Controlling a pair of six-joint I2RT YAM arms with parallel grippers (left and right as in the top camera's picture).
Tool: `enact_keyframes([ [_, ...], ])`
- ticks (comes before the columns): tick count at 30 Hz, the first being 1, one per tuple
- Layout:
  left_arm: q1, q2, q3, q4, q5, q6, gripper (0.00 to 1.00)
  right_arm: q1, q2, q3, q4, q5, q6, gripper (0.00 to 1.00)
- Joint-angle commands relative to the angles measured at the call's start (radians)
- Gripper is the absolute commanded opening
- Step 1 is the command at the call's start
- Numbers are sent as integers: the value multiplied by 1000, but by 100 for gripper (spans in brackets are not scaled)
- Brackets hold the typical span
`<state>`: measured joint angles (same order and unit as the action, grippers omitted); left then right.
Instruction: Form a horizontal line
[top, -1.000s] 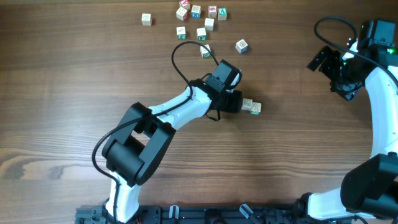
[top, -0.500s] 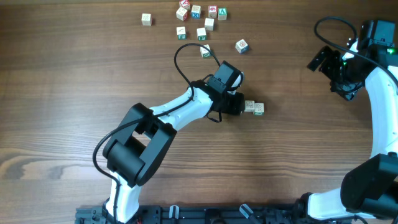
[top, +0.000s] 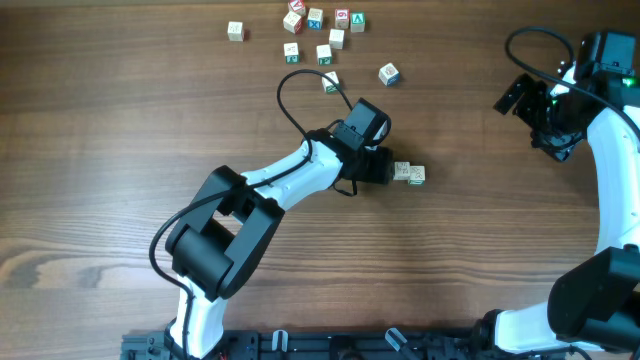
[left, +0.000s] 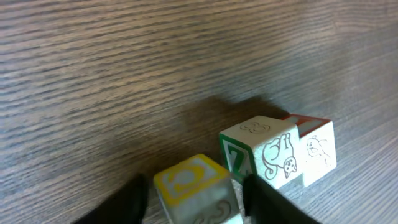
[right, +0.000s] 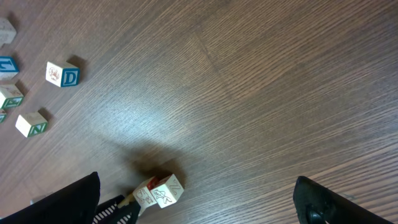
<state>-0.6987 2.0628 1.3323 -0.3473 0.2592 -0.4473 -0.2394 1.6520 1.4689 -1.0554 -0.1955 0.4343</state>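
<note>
Left gripper (left: 194, 198): part-open, loosely flanking yellow-topped end cube (left: 189, 180) of horizontal line (top: 408, 173), lower centre.
Right gripper (right: 199, 202): wide open, empty.
Loose cubes (top: 322, 32): scattered, upper centre.

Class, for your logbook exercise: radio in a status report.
Left gripper open around yellow-faced end cube. Right gripper open, clear of row. Green-faced and red-topped cubes touching. Loose cubes well apart.

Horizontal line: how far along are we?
Done: the green-faced cube and red-topped cube sit touching, side by side. In hand: the yellow-topped cube appears set beside the green one, between the left gripper fingers, with a thin gap showing. Left: back the gripper away without nudging the horizontal line.
</note>
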Motion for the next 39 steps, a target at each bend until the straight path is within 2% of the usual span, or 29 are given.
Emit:
enact_keyframes([
  [1,-3,14,-9,2,-13,-7,62,0,11,3,0,-16,11,100],
  [6,-2,14,-9,-5,-14,-11,100,0,11,3,0,-16,11,100],
  [17,34,-4,-9,-48,-14,-74,100,0,11,3,0,-16,11,100],
  [18,37,-10,-9,-55,-23,-94,100,0,11,3,0,-16,12,100],
  [19,48,-16,-9,-77,-61,-164,100,0,11,3,11,-16,13,100],
  [23,90,-20,-9,-90,-119,-259,100,1,11,2,57,-15,13,100],
  [28,166,-33,-9,-92,-118,-256,100,1,13,-17,77,-14,11,99],
  [29,178,-33,-9,-91,-101,-232,86,1,13,-29,80,-14,13,99],
  [30,190,-33,-9,-96,-68,-211,50,1,13,-42,88,-15,13,98],
  [31,196,-33,-9,-102,-48,-211,31,1,13,-54,98,-15,14,98],
  [32,201,-33,-9,-114,-25,-211,21,1,13,-75,113,-15,13,99],
  [33,202,-33,-9,-128,-16,-211,21,1,13,-88,122,-15,14,98],
  [35,198,-32,-9,-163,-16,-212,15,1,13,-132,148,-15,20,98],
  [39,155,-32,-10,-211,-50,-211,22,1,13,-217,182,-16,70,98],
])
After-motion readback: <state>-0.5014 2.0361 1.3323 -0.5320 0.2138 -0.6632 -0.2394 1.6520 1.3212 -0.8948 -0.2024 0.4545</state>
